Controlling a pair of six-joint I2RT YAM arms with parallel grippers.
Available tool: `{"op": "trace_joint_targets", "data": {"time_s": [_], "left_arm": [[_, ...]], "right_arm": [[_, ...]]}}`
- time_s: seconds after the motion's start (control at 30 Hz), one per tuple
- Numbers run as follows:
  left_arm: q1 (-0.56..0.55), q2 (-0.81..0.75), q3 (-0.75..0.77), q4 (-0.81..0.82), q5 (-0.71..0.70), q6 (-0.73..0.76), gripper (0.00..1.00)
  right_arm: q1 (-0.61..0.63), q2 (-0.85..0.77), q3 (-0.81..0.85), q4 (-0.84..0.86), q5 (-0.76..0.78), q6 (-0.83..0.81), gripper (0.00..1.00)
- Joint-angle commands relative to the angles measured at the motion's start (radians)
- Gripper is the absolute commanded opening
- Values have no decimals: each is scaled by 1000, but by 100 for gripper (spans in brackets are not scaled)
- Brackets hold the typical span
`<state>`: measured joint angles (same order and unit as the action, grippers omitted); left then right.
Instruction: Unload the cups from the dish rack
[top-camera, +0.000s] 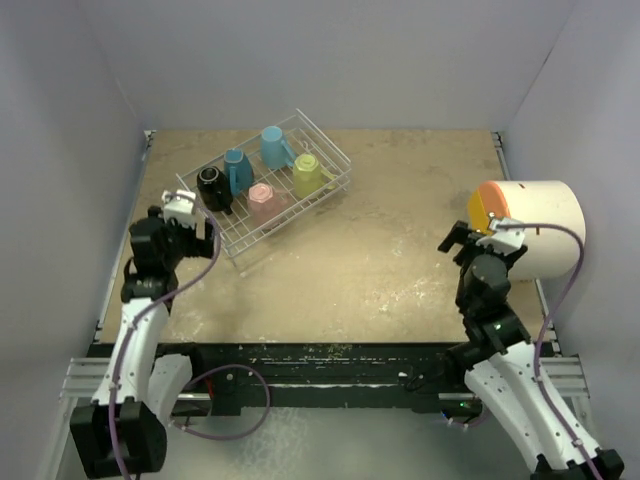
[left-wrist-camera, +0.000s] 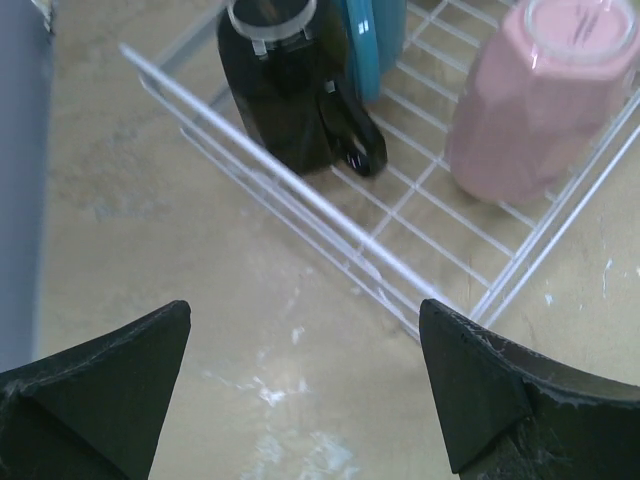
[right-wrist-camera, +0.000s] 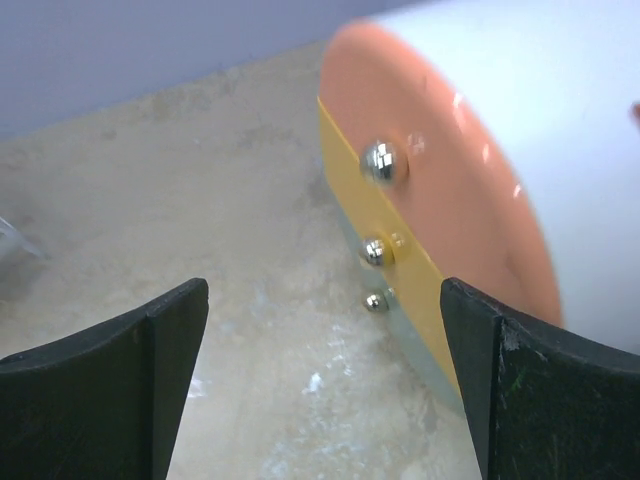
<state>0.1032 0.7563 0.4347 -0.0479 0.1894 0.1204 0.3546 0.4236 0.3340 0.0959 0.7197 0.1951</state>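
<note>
The table (top-camera: 380, 260) carries everything. At its right edge the big cream cylinder (top-camera: 540, 225) lies on its side, no part of the unloading. The dish rack (top-camera: 243, 238) sits at the far left, angled, so the left arm has the shorter reach. All five cups are inside it: black cup (top-camera: 213, 188), two blue cups (top-camera: 238, 170), pink cup (top-camera: 264, 201) and yellow-green cup (top-camera: 307, 174) – nothing is unloaded yet. The left gripper (left-wrist-camera: 305, 340) hangs just outside the rack's near wall, jaws spread and empty, seemingly lined up on the black cup. The right gripper (right-wrist-camera: 325, 300) – also spread, empty – faces the cylinder.
</note>
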Motion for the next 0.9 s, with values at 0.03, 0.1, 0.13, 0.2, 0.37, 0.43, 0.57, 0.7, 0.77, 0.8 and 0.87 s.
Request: {"op": "trace_joint_targets", "data": {"time_s": [0.03,0.1,0.13,0.2,0.37,0.43,0.57,0.7,0.77,0.8,0.87], "left_arm": [[0,173,418,-381,51,172,99],[0,181,513,-474,74,199,99],[0,172,542,-502,96,204,99],[0,159,586,-552,155,200,99],[0,267,746,-724,260,149,99],[0,315,806,-797,274,159,99],[0,346,814,-850,287,180,99],[0,348,819,-852,267,172,99],[0,349,826,-855,258,170,99],[0,350,830,-855,253,171,99],[0,348,833,-855,240,175,99]], "right_arm": [[4,193,421,-312,-35,190,100],[4,245,487,-396,22,337,100],[4,260,512,-447,59,449,100],[4,274,540,-433,-34,472,100],[4,322,580,-245,-344,284,100],[6,438,680,-299,-433,255,100],[79,610,811,-300,-478,191,100],[199,766,901,-257,-438,152,100],[242,864,966,-263,-440,135,100],[260,909,999,-262,-440,124,100],[286,985,1065,-266,-431,113,100]]}}
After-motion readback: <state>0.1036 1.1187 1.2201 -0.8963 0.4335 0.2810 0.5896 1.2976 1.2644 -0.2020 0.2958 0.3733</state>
